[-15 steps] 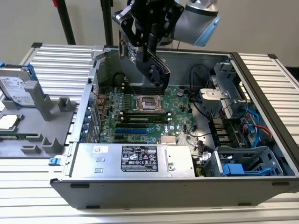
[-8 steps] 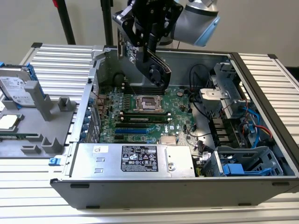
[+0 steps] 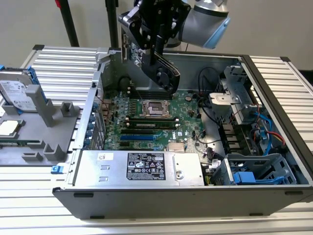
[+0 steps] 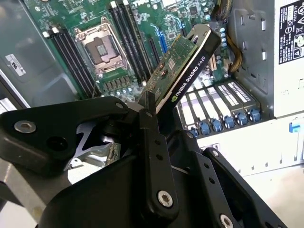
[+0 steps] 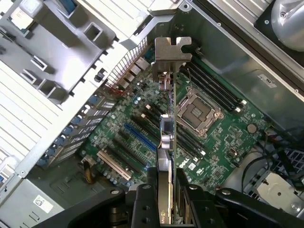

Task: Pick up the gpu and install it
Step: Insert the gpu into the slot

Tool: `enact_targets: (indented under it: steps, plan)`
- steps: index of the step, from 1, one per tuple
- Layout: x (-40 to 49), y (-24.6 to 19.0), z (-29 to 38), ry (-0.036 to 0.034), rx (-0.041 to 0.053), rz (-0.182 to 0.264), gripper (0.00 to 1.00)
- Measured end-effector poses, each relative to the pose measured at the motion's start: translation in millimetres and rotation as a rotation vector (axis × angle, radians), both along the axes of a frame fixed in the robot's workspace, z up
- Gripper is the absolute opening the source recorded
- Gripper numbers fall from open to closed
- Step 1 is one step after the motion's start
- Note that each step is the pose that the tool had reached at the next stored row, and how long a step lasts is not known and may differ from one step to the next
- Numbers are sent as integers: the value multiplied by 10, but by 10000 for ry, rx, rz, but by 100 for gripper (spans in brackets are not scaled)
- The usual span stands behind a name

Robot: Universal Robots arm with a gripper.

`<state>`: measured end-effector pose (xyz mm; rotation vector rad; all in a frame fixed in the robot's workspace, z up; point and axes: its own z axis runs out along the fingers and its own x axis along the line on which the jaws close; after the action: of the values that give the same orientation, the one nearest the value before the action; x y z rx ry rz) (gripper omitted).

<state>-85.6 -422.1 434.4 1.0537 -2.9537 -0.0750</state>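
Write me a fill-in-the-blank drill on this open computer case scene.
The black gripper is ___ on the green gpu card with the black shroud. The gpu hangs above the large ___ motherboard in the open grey metal case. In the exterior view, the silver hard drive with white label sits to the case's ___.
Missing: shut; green; left.

Arm (image 3: pixel 208 17) angled down, jaws clamped

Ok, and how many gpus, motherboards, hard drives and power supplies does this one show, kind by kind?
gpu: 1, gripped in the end effector
motherboard: 1, inside the case
hard drive: 1, in the grey holder at the exterior view's left
power supply: 1, inside the case
Total: 4
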Motion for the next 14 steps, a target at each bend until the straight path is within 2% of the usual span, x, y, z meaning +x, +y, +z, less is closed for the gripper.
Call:
enact_targets:
  steps: [14]
  plan:
    - [0,0,1,0,0,939,0]
